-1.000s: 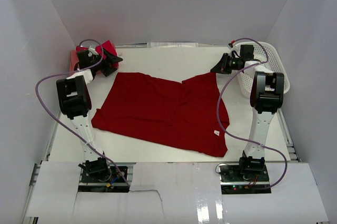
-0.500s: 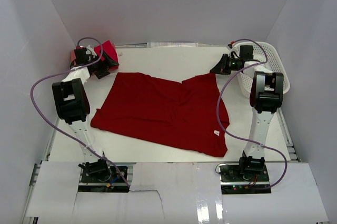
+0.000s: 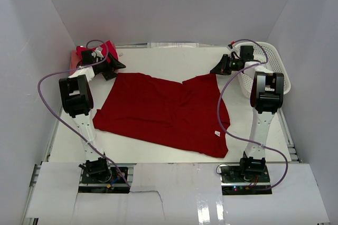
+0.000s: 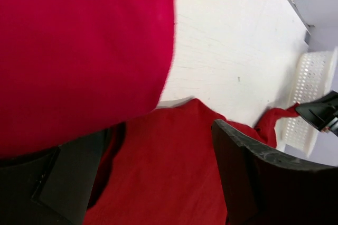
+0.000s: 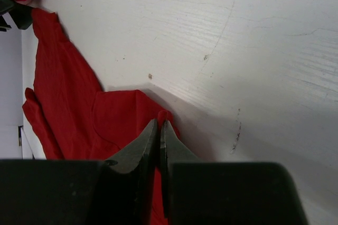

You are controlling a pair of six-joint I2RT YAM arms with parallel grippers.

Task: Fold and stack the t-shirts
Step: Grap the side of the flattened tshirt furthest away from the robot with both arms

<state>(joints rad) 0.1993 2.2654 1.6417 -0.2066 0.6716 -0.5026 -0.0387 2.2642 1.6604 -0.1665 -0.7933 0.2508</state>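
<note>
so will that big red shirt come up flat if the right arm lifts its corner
Likely not: the red shirt lies creased and limp, so it looks floppy. The cloth peaks toward the right gripper pinching its corner, so the rest would probably drag and bunch rather than lift flat.

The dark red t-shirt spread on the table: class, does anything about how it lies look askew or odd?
Yes. The t-shirt lies at a slant, creased across its middle, with its far right corner pinched in the shut right gripper. A white label shows near its right edge.
</note>
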